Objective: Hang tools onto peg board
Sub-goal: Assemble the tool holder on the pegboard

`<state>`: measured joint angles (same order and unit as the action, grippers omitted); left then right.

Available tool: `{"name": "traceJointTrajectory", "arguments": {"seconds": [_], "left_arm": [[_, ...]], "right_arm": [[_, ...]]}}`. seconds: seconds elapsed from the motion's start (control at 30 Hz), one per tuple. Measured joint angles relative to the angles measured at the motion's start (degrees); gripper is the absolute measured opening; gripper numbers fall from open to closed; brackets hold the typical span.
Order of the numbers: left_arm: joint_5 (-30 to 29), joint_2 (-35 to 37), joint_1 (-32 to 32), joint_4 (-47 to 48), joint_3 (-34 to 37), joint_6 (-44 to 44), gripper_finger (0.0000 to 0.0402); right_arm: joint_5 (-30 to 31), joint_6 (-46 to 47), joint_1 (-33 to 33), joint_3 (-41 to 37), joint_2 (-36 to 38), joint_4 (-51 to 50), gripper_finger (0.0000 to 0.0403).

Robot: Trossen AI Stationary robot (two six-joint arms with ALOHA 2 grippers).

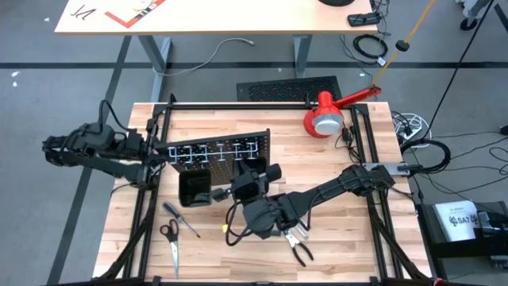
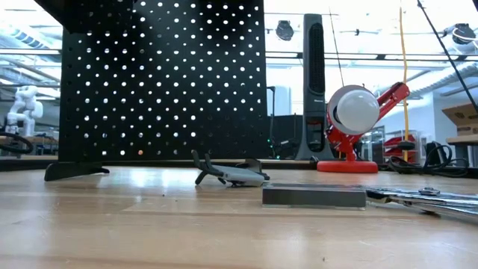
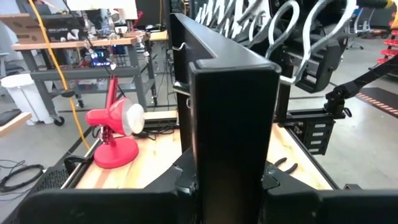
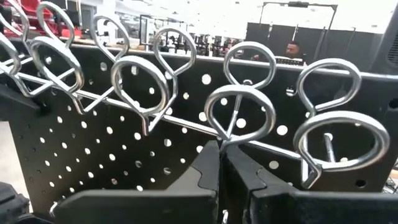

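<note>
A robotics lab or workshop — the wooden table (image 1: 238, 254) sits in a black metal frame on a grey floor. At the high view's top edge a pale desk (image 1: 238, 20) stands, with loose cables (image 1: 369, 44) on the floor to its right. In the low view's far left a small white robot (image 2: 22, 104) stands among benches, under long ceiling lights. The left wrist view's upper left shows a cluttered workbench (image 3: 81, 43) — and a white bin (image 3: 25, 93) beside it.
</note>
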<state>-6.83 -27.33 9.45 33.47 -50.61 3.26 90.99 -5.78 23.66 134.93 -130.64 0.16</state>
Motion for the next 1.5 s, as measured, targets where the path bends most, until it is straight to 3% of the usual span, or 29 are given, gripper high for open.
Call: {"name": "traceJointTrajectory", "arguments": {"seconds": [0.23, 0.53, 0.93, 1.1, 1.4, 1.5], "left_arm": [[1.2, 0.0, -0.1, 0.4, -0.1, 0.7, 0.0063], [1.7, 0.0, -0.1, 0.9, -0.1, 1.1, 0.0063], [1.7, 0.0, -0.1, 0.8, -0.1, 0.9, 0.0063], [2.2, 0.1, -0.1, 0.7, -0.1, 1.1, 0.0063], [1.7, 0.0, -0.1, -0.5, 0.1, 0.4, 0.0063], [1.3, -0.2, -0.1, -1.0, 0.1, -0.3, 0.0063]], "right_arm": [[0.1, -12.1, -0.3, -0.1, 0.0, 8.1, 0.0], [0.3, -36.3, -1.2, -0.1, 0.1, 16.7, 0.0001], [0.2, -34.8, -0.6, 0.0, 0.4, 11.2, 0.0006], [-1.6, -31.2, 1.3, 0.1, 0.4, 8.6, 0.0055], [-3.0, -23.1, 3.5, 0.1, 0.3, 3.9, 0.0215], [-2.9, -20.0, 4.8, 0.1, 0.3, -1.3, 0.0242]]}}
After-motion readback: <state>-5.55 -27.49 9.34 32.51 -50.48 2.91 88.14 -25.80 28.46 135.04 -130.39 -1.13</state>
